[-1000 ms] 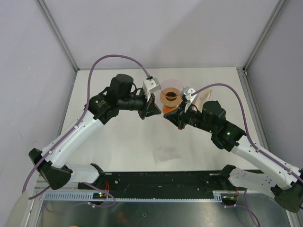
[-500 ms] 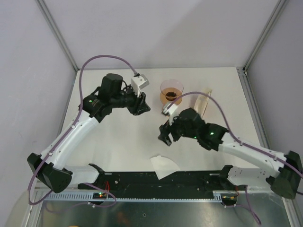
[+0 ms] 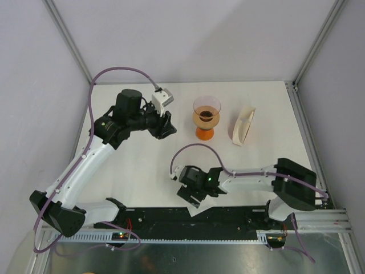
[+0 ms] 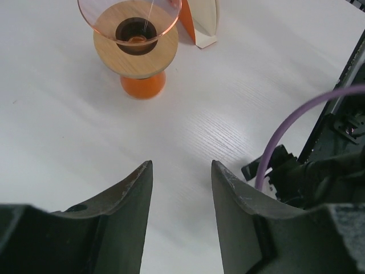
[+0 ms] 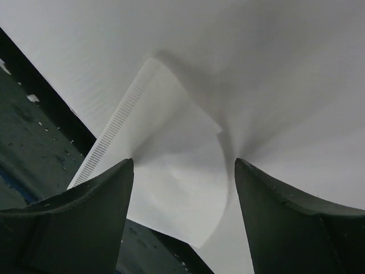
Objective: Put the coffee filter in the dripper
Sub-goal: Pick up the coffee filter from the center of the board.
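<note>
The coffee filter (image 5: 171,171) lies flat at the table's near edge, its curved rim hanging over the black rail. My right gripper (image 5: 182,162) hovers just above it, open, jaws straddling the paper without touching it; in the top view this gripper (image 3: 191,197) hides most of the filter. The dripper (image 3: 206,108) is a clear pinkish funnel sitting in a brown ring (image 4: 136,54) on an orange beaker (image 3: 205,133) at the back middle. My left gripper (image 3: 168,128) stands open and empty to the dripper's left, and the left wrist view shows the dripper (image 4: 130,17) ahead of its jaws.
A cream bundle of filters (image 3: 244,127) stands on edge right of the beaker. The black base rail (image 3: 228,220) runs along the near edge. A purple cable (image 3: 197,149) loops over the table behind the right wrist. Metal frame posts (image 3: 302,114) bound the table.
Both grippers opened. The right arm swung from beside the dripper down to the near edge. A filter now lies there. The left arm drew back to the left.
</note>
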